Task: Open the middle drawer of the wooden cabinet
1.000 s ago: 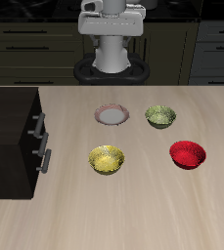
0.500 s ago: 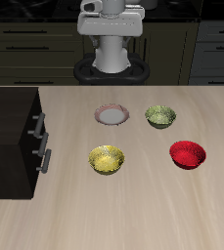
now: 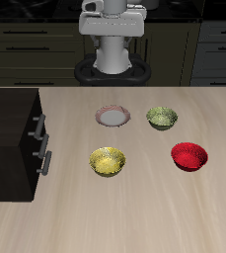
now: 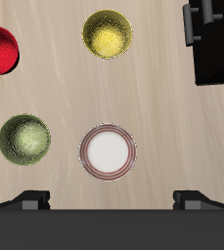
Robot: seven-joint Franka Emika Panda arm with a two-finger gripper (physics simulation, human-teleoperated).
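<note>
Arm upright at table's back edge, gripper high over the white plate, pointing down, fingers spread wide, holding nothing. Wooden cabinet sits at table's side edge; middle drawer closed, w/ grey handle.

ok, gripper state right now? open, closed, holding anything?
Gripper: open, fingertips wide apart, nothing between them. It is above the white plate, away from the wooden cabinet.
</note>
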